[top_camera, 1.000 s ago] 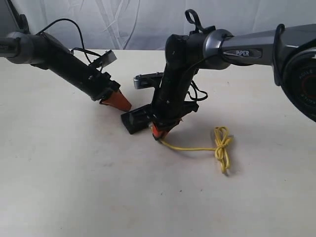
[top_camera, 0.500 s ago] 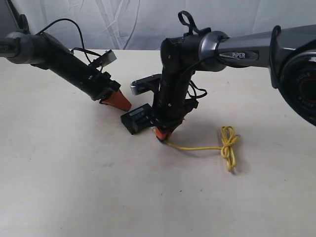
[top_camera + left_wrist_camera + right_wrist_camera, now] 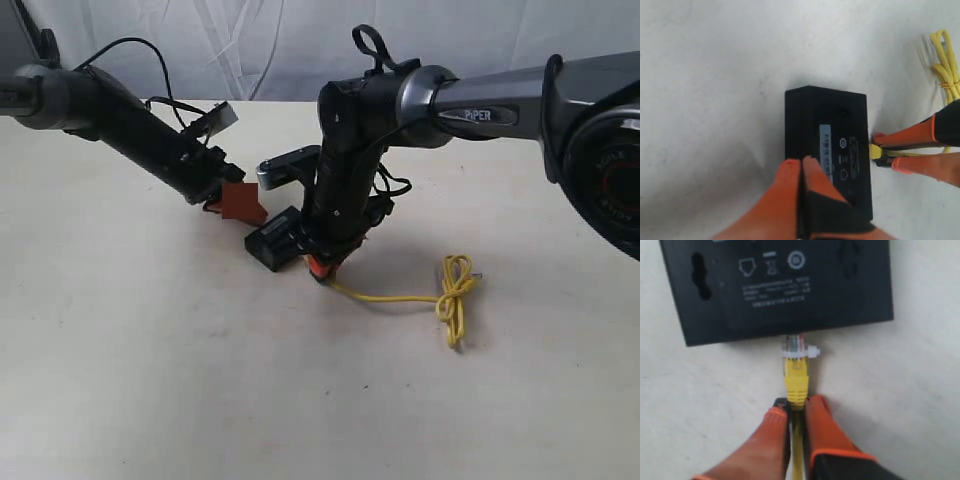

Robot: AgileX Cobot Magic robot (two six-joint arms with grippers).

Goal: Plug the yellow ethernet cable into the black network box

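Note:
The black network box point(image 3: 275, 243) lies flat on the table, label side up point(image 3: 840, 145) point(image 3: 775, 285). My right gripper point(image 3: 796, 405) point(image 3: 318, 268) is shut on the yellow ethernet cable point(image 3: 796, 377) just behind its boot. The clear plug point(image 3: 795, 346) touches the box's side edge; how deep it sits I cannot tell. The cord trails right to a knotted bundle of loops point(image 3: 453, 290) point(image 3: 946, 60). My left gripper point(image 3: 801, 165) point(image 3: 240, 203) is shut and empty, its tips over the far edge of the box.
The table point(image 3: 150, 350) is a plain pale surface. A white curtain point(image 3: 260, 40) hangs behind it. Black wires loop off the left arm point(image 3: 130, 120) and the right arm point(image 3: 470, 95).
The right gripper has carried the plug left up against the box, dragging the cord and knot slightly left. The left gripper stays by the box.

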